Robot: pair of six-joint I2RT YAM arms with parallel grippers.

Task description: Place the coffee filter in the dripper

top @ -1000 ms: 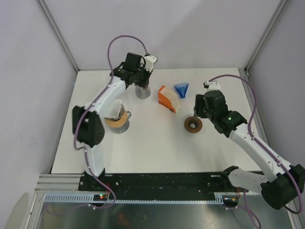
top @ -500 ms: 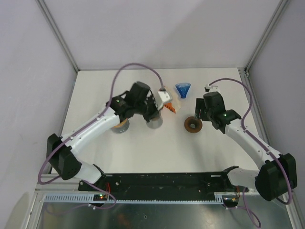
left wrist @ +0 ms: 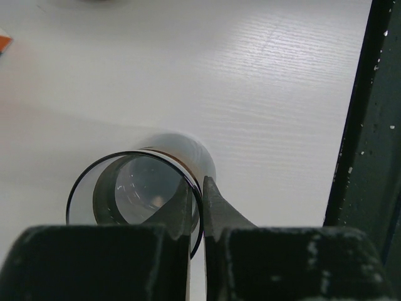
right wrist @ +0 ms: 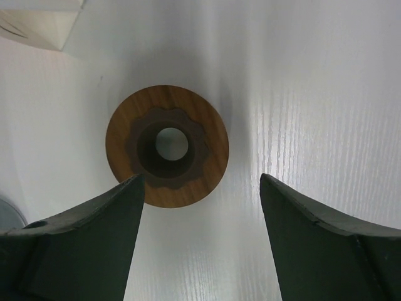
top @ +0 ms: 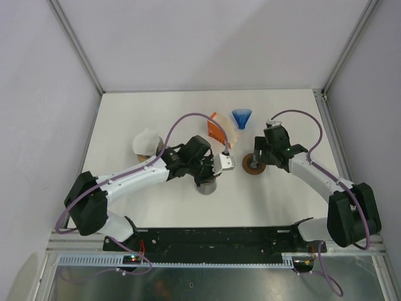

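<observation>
The white paper coffee filter (top: 146, 140) sits on a glass jug with a wooden collar at the left of the table. The blue fluted dripper (top: 241, 117) stands at the back, right of centre, with no gripper near it. My left gripper (top: 210, 175) (left wrist: 199, 185) is shut on the rim of a clear glass cup (top: 207, 185) (left wrist: 135, 194), one finger inside and one outside, near the table's front centre. My right gripper (top: 258, 158) (right wrist: 199, 182) hangs open just above a wooden ring (top: 251, 165) (right wrist: 167, 145), its fingers spread on either side of the ring's near edge.
An orange and white box (top: 217, 131) lies between the filter and the dripper; its white corner (right wrist: 37, 22) shows in the right wrist view. The dark front rail (left wrist: 369, 157) runs close beside the held glass.
The left arm has swung from the back of the table to the front centre, carrying the glass. The right gripper has moved down over the wooden ring and spread its fingers wider.
</observation>
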